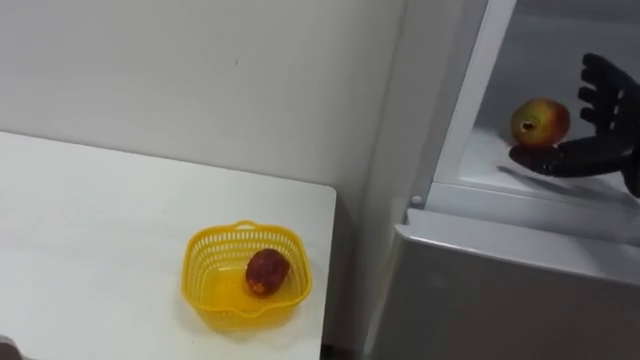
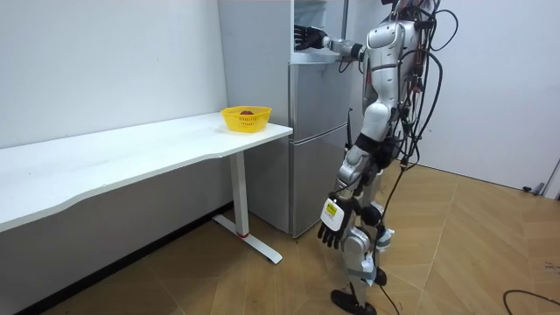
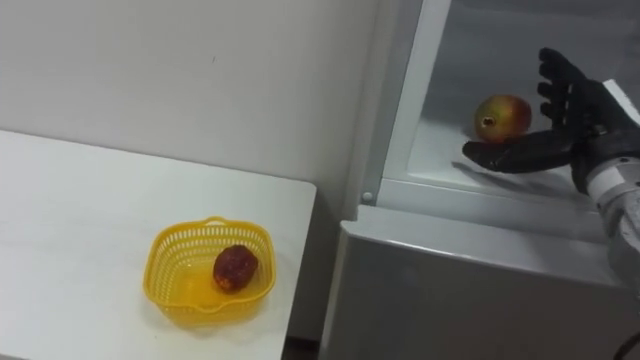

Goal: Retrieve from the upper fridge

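A red and yellow fruit [image 1: 540, 122] lies on the white shelf [image 1: 500, 172] inside the open upper fridge compartment. My right hand [image 1: 612, 132] is inside that compartment just right of the fruit. It is open, with straight fingers above and the thumb stretched out under the fruit's front; I cannot tell whether it touches. In the room view I stand upright facing the fridge [image 2: 315, 149], with my right hand [image 2: 306, 37] raised into the top compartment. My left hand [image 2: 332, 229] hangs by my thigh with relaxed fingers, holding nothing.
A yellow mesh basket [image 1: 215, 240] with one dark red fruit [image 1: 267, 271] in it sits near the right end of the white table [image 1: 100, 230], left of the fridge. The grey lower fridge door [image 1: 500, 290] is closed. Wooden floor lies behind me.
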Robot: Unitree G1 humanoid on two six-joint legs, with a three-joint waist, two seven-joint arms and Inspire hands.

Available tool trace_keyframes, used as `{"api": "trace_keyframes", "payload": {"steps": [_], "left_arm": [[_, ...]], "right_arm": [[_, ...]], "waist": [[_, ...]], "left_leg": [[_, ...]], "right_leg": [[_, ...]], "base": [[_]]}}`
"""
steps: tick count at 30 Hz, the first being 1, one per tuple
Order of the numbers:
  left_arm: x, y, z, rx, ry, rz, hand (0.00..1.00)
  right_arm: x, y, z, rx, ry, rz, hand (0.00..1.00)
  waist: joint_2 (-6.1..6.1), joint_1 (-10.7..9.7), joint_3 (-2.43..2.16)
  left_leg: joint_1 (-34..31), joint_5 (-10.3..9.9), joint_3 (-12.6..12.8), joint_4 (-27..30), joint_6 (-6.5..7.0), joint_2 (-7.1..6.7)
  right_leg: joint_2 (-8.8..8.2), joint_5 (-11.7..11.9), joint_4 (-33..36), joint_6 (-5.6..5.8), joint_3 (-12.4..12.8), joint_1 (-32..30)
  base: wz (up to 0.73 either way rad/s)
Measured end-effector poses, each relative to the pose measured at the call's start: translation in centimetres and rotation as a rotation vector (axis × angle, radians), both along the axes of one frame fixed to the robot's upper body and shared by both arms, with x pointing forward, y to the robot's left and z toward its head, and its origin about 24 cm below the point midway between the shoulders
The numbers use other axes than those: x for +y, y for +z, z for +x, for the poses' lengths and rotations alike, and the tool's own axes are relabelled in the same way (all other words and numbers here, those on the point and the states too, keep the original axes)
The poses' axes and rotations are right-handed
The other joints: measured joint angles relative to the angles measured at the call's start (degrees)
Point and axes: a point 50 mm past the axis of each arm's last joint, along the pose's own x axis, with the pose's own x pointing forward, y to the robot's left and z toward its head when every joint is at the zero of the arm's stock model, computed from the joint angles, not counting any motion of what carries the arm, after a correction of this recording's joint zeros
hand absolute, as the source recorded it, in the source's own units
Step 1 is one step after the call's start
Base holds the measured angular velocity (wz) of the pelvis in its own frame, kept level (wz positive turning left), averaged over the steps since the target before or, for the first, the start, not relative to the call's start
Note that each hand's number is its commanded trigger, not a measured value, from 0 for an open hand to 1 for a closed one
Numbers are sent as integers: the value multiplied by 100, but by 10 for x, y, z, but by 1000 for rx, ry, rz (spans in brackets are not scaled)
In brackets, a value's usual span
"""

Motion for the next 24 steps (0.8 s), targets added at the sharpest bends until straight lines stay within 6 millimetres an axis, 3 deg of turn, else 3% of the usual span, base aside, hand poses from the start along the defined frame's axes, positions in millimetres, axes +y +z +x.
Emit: {"api": "trace_keyframes", "payload": {"steps": [8, 18, 22, 24], "left_arm": [[0, 0, -13, 22, 18, -1, 0], [7, 2, -26, 40, 67, 15, 0], [8, 2, -28, 41, 82, 20, 0], [8, 2, -28, 41, 83, 20, 0]], "right_arm": [[-1, 3, 0, -21, -46, 7, 0], [-6, 3, 0, -11, -133, -13, 0], [-7, 5, 1, -14, -150, -7, 0], [-8, 17, 4, -41, -166, -3, 0]], "waist": [[-81, 83, 33], [-203, 20, -54], [-226, 29, -59], [-222, -23, -56]], "left_leg": [[70, 0, -33, -23, 0, -9], [-65, -3, -59, 175, 12, -124], [-101, -28, -58, 206, 54, -117], [-208, -38, -34, 236, 65, -119]], "right_leg": [[-26, -3, -13, 6, -127, 86], [-192, -126, 225, 77, -279, 10], [-197, -129, 303, 81, -282, -18], [-203, -130, 302, 82, -271, -101]], "base": [[4], [10], [0], [0]]}}
